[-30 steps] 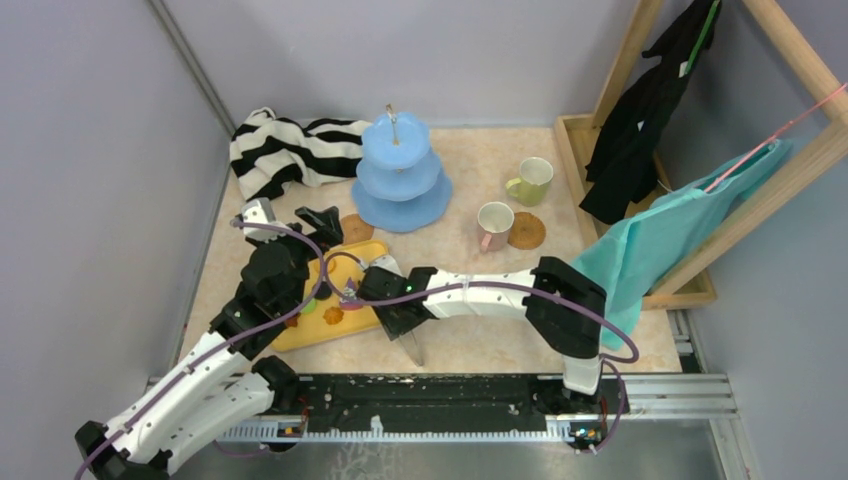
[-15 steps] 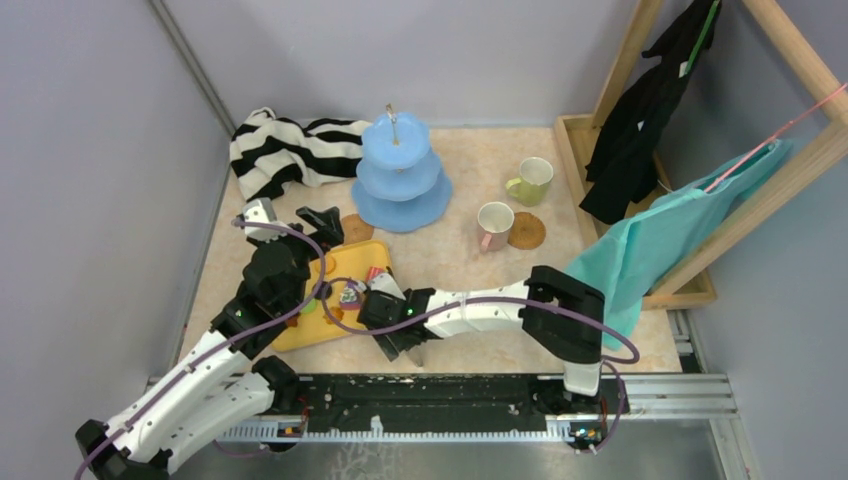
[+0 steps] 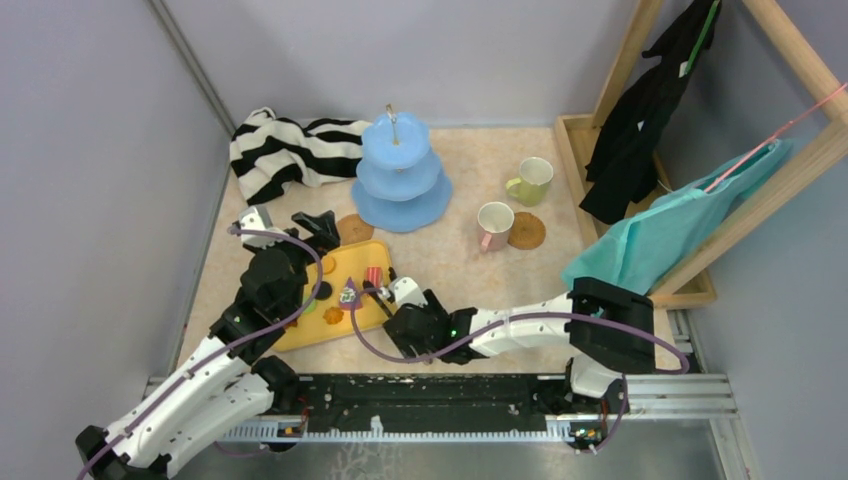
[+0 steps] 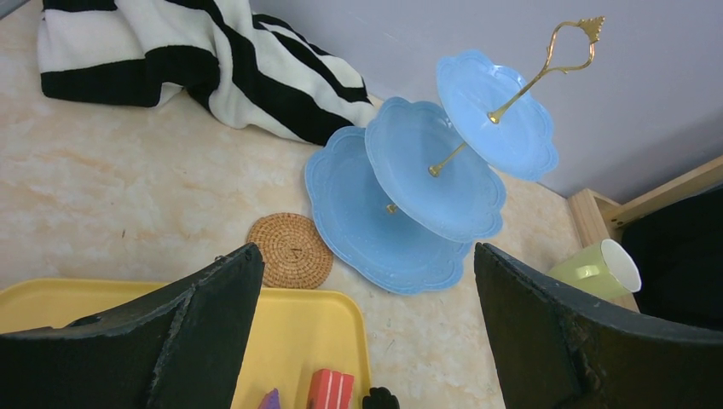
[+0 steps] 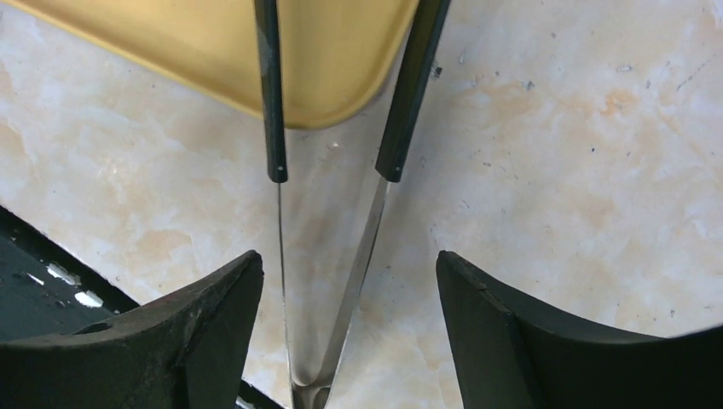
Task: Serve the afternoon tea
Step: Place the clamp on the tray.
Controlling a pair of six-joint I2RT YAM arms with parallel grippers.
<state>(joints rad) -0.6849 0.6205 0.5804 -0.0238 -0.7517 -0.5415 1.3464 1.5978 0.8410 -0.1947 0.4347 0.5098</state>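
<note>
While toy sweets (image 3: 347, 294) lie on the yellow tray (image 3: 350, 260) by the near edge of the counter (image 3: 460, 270), my left tool (image 4: 365, 256) hangs released. My right tool (image 5: 345, 264), also released, straddles the tongs (image 5: 271, 128); clenching them comes next, I judge.

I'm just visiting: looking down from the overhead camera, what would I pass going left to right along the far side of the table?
Striped cloth → blue three-tier stand → pink-handled cup → yellow-green cup → black garment.
</note>
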